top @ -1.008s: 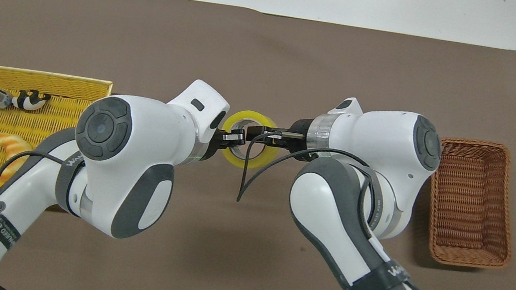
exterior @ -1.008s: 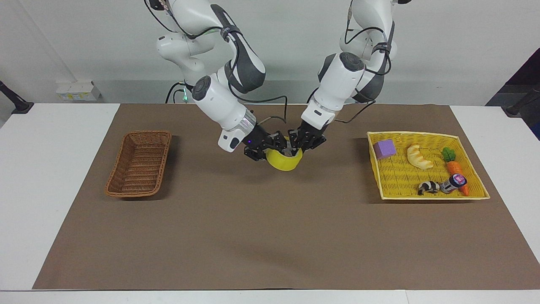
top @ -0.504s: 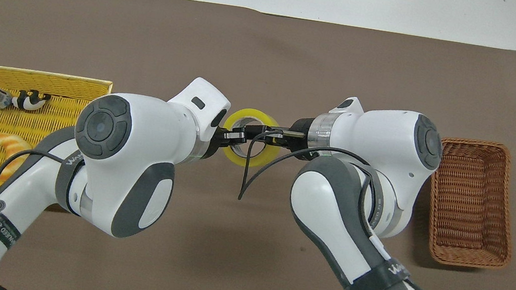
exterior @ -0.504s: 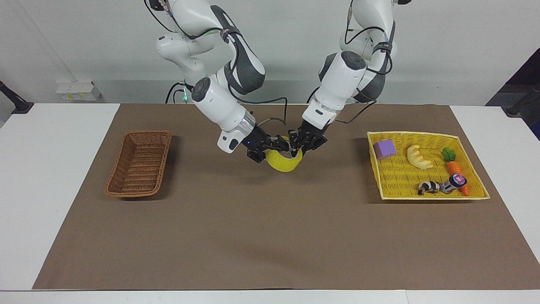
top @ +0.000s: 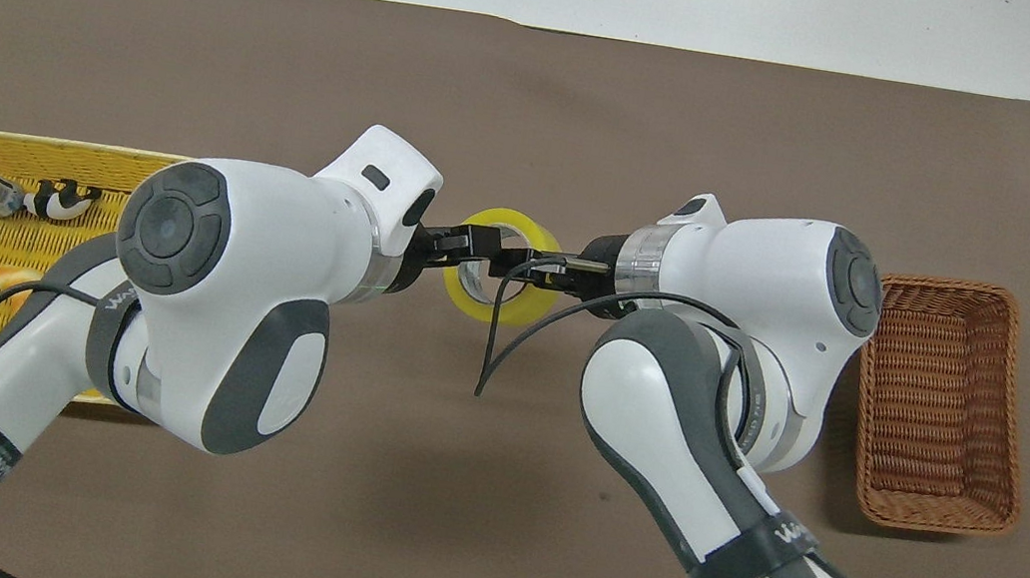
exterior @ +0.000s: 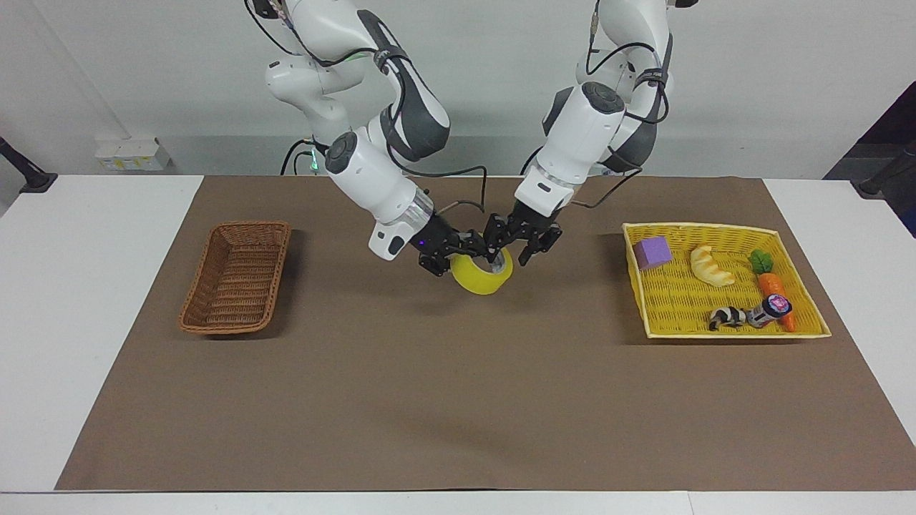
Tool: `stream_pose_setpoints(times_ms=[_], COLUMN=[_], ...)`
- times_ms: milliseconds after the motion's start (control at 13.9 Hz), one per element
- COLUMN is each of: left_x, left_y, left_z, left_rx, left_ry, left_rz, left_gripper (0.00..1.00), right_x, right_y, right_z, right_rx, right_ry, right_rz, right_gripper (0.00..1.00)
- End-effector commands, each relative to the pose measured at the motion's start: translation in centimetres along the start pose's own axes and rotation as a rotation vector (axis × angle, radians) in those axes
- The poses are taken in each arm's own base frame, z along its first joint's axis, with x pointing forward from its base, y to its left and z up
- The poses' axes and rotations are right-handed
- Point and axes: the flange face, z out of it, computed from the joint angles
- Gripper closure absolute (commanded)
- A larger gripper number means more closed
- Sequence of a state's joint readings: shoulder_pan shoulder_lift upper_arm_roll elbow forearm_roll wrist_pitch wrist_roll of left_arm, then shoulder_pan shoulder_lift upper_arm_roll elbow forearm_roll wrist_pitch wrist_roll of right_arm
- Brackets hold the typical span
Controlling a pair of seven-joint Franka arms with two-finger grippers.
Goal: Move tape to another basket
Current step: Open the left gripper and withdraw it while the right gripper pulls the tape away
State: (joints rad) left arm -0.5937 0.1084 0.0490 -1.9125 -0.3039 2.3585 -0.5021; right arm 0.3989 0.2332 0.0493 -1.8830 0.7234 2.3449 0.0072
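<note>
1. The tape (exterior: 482,272) is held up over the middle of the brown mat, well apart from the brown wicker basket (exterior: 236,277), which sits toward the right arm's end of the table.
2. Right gripper (exterior: 469,250) has it: the fingers are clamped on the roll's wall, one inside the core, the roll's hole facing roughly upward.
3. Left gripper (exterior: 524,245) is just above the tape's rim on the side away from the basket, fingers spread and holding nothing. It looks like a handover with the roll released.
4. What matters now: the basket lies on the right arm's own side of the tape, so that arm is the nearer carrier.
5. The basket's long axis runs away from the robots; it looks empty, and the roll should drop in flat.
6. The yellow tray (exterior: 723,231) with toys stays toward the left arm's end.
</note>
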Motion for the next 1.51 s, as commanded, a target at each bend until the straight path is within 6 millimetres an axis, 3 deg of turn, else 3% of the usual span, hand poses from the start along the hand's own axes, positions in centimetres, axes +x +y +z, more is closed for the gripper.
stream_pose_setpoints(times_ms=[0,288,504,720,1008,1224,1440], left_x=[0.9,1.8,3.4,4.7,5.2,6.2,6.9], left_y=[-1.5,-5.7,-9.5,-14.5,-20.2,-20.2,-19.9], left_z=[-3.0,-5.8,-7.8,-12.7,-20.5,-27.0,-29.6], left_rx=[0.016,0.161,0.246,0.255,0.269,0.370,0.371], left_ry=[-0.015,-0.063,-0.072,-0.098,-0.117,-0.136,-0.199], left_rz=[0.004,0.083,0.177,0.305,0.361,0.421,0.392], left_gripper=[0.00,0.00,0.00,0.00,0.00,0.00,0.00], right_x=[-0.1,1.0,2.9,4.1,5.3,4.4,2.5], right_y=[0.6,3.2,6.7,9.8,11.8,13.0,13.4], right_z=[-0.2,-2.2,-7.3,-12.5,-19.3,-24.4,-28.3], right_rx=[-0.032,-0.222,-0.330,-0.392,-0.534,-0.564,-0.604], right_ry=[-0.047,-0.096,-0.113,-0.104,-0.023,-0.039,-0.087], right_rz=[0.021,0.032,0.040,0.126,0.098,0.091,-0.014], right_gripper=[1.00,1.00,1.00,1.00,1.00,1.00,1.00])
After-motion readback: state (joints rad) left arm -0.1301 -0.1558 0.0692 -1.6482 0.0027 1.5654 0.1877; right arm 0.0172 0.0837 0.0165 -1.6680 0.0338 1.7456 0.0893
